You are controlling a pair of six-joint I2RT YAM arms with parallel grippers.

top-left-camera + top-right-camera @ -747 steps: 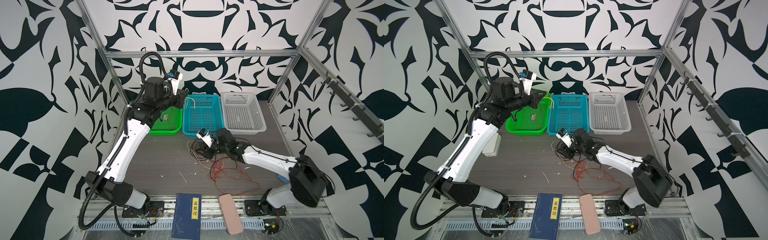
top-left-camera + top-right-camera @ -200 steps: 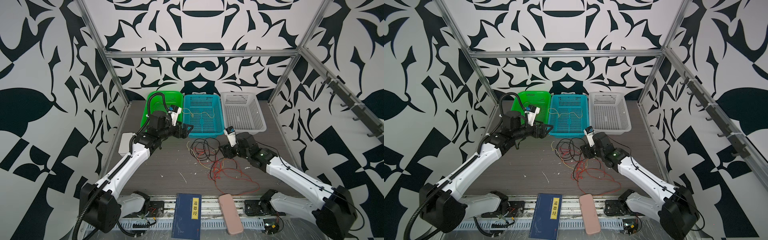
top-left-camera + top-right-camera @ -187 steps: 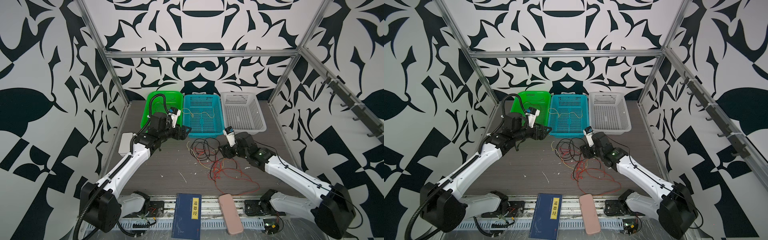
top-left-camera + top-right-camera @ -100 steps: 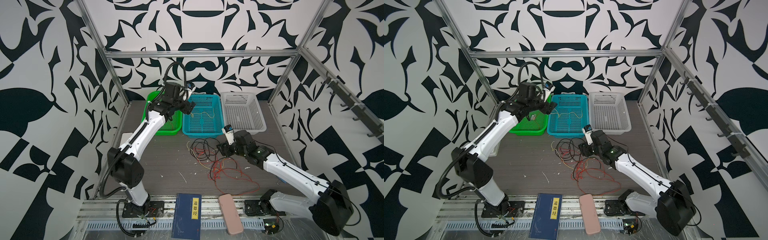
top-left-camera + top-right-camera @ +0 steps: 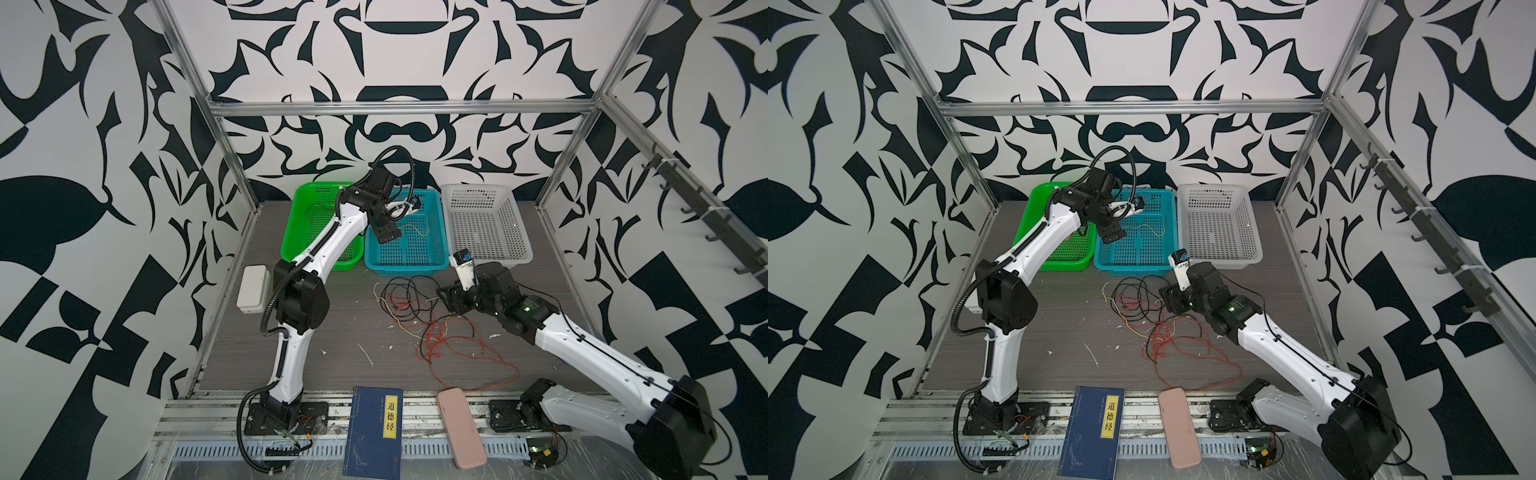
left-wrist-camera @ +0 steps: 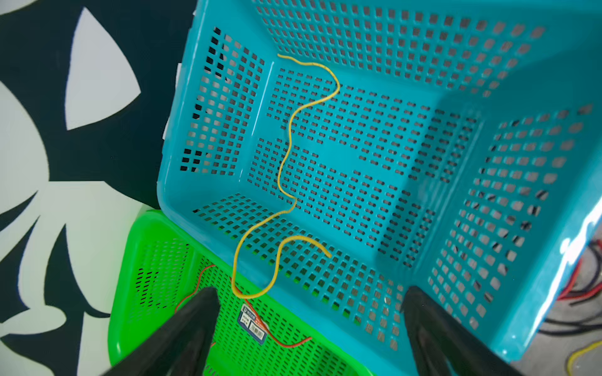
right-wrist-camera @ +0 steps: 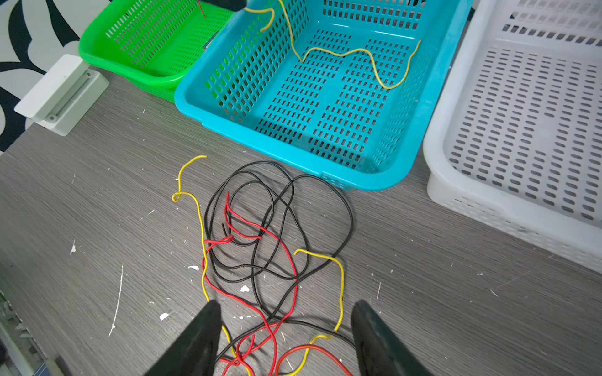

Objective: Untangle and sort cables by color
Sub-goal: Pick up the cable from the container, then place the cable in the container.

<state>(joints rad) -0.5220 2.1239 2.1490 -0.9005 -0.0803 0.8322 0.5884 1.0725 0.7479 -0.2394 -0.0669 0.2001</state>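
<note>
Top views first: you've got a blue book [image 5: 374,432] and pink case [image 5: 461,428] on the front rail [image 5: 291,415], then the white-flecked grey table [image 5: 332,374]. Your right gripper [image 7: 285,306] hovers spread wide over the tangled cables [image 7: 277,241]. Beyond, your left gripper [image 6: 309,291] gapes empty above the blue basket [image 5: 405,272], one yellow cable [image 6: 286,153] draped inside. Black-and-white patterned walls [image 5: 395,54] behind.

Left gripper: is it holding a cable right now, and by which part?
Nothing is held. The left gripper is open above the blue basket. The yellow cable lies in the basket, clear of both fingers.
</note>
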